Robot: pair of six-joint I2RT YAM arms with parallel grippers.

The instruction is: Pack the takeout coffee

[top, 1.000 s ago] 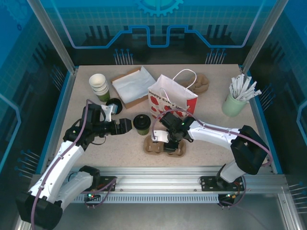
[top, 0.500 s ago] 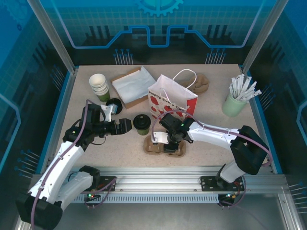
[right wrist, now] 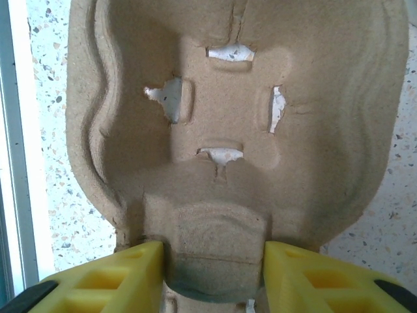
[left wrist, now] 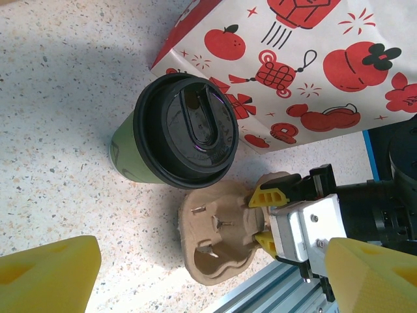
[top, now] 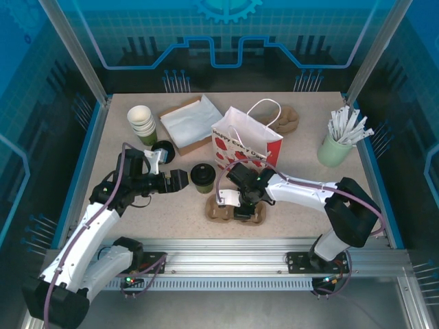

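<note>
One coffee cup (top: pixel 203 175) is seen upright on the table (top: pixel 309 212), between one bag (top: pixel 247 140) and the wide-spread left gripper (top: pixel 180 179). Two carriers are counted: the far carrier (top: pixel 287 118) behind the bag, the near carrier (top: pixel 221 211) pinched by the right gripper (top: pixel 241 203).

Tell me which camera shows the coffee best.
Left wrist: the coffee sits close and sharp, its black lid and green side plain. The top view has it small and distant, beside the bag.
</note>
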